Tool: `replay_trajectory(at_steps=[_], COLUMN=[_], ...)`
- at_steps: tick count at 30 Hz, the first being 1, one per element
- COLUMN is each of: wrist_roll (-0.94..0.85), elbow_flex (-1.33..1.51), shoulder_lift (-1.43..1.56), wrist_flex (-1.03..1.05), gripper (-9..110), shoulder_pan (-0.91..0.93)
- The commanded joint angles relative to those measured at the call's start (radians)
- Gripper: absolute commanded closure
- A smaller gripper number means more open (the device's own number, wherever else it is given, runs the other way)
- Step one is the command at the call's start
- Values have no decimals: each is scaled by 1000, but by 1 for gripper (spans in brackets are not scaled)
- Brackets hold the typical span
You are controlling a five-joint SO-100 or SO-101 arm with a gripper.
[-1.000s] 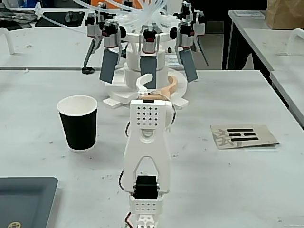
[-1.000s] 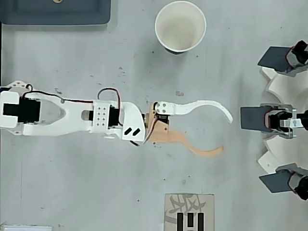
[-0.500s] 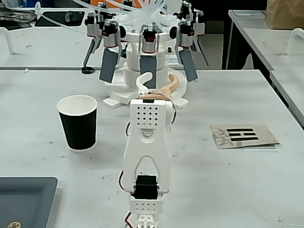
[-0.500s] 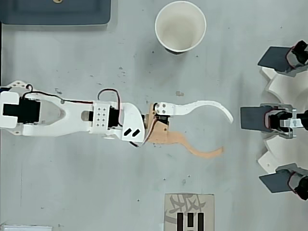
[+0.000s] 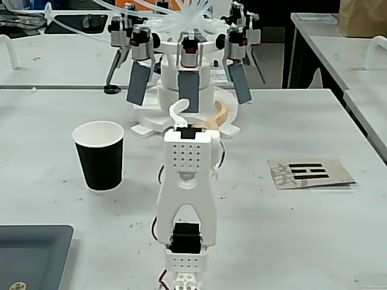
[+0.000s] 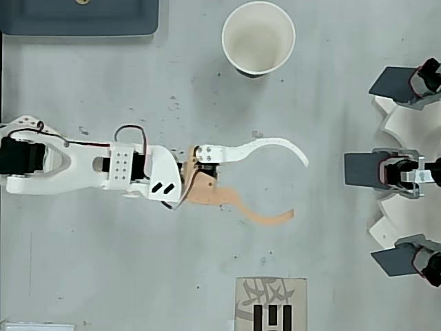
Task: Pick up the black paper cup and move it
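The black paper cup (image 5: 100,156) stands upright on the grey table, left of the arm in the fixed view. In the overhead view the cup (image 6: 258,40) shows its white inside near the top edge. My gripper (image 6: 299,187) is partly open, with a white curved finger (image 6: 269,146) and an orange one (image 6: 265,217) and nothing between them. It sits below and slightly right of the cup in the overhead view, well apart from it. In the fixed view the gripper (image 5: 202,112) points away from the camera, partly hidden behind the white arm.
A white machine with grey paddles (image 6: 396,169) stands just past the fingertips, also visible in the fixed view (image 5: 187,78). A dark tray (image 6: 79,17) lies near the arm's base side (image 5: 30,254). A printed card (image 6: 272,303) lies on the table (image 5: 309,172).
The arm has drawn back toward its base, so the open gripper sits farther from the paddle machine. The cup has not moved.
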Motion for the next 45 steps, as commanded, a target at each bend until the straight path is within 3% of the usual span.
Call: replay_trajectory(at_steps=[1,20,33,45], wrist_roll=[11,83,121,133], elbow_flex=[44,477,630,669], shoulder_lift=[101,377,451,469], wrist_flex=[-38,-186,-295,-339], gripper=[85,80,70,58], shoulder_pan=[17,31,21,-133])
